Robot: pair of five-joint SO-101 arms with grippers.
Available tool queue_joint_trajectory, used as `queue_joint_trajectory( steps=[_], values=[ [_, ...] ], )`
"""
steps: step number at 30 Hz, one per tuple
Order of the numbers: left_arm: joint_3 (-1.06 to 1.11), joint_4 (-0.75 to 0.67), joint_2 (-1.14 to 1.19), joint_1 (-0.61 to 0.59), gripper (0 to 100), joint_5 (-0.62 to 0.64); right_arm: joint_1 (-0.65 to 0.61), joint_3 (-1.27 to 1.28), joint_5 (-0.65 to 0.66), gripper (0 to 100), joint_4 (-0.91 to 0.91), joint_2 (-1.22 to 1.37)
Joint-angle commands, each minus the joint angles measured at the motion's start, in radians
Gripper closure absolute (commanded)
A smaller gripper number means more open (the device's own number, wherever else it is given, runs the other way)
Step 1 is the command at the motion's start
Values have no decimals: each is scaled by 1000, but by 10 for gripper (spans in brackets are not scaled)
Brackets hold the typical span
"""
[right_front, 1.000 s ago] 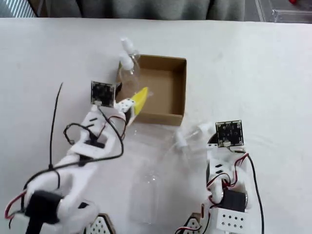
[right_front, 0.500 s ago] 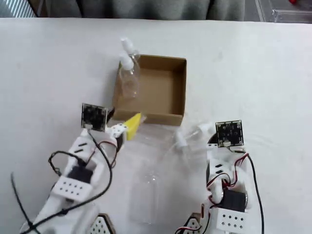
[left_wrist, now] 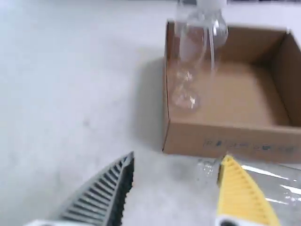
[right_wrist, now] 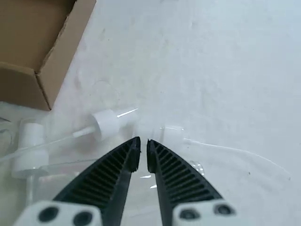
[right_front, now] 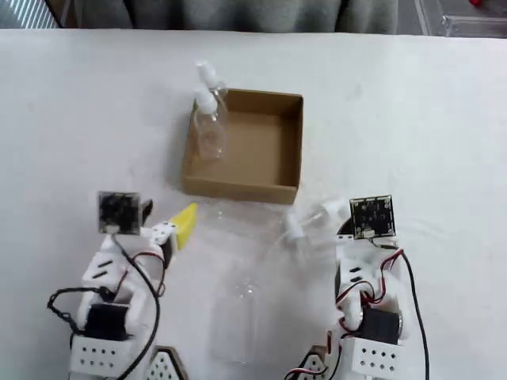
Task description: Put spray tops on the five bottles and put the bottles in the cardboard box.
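The left arm has pulled back from the cardboard box (right_front: pixel 238 191) toward the table's near edge, left gripper (left_wrist: pixel 178 159) spread and empty. Right gripper (right_wrist: pixel 143 141) pinched shut on nothing beside loose spray tops (right_front: pixel 297 226). Two capped bottles (right_front: pixel 208 127) stand in the box's far-left corner; three seemingly remain

White arms (right_front: pixel 107 273), red-black cables (right_front: pixel 394 273), left claw (left_wrist: pixel 178 160) yellow-and-grey.

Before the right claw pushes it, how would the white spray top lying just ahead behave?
The spray top looks small and made of plastic, so it is probably light. It lies on its round side, so a push may roll it. Its thin tube would likely bend.
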Motion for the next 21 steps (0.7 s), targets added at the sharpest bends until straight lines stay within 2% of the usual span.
queue_joint_trajectory(
  steps=[1, 6, 14, 16, 19, 21],
  values=[
    [-6, 92, -42, -28, 725, -9, 16, 9, 11, 984, 4, 1],
    [-3, 219, -27, -28, 725, -8, 13, 9, 11, 984, 21, 1],
    [-3, 242, -21, -28, 726, -15, 12, 9, 5, 984, 18, -1],
    [-3, 247, -21, -28, 736, -81, 12, 9, 5, 984, 18, -1],
    [-3, 249, -22, -27, 807, -196, 12, 9, 5, 984, 18, -1],
    [-29, 253, -22, -28, 849, -224, 13, 9, 11, 984, 19, -2]
  ],
)
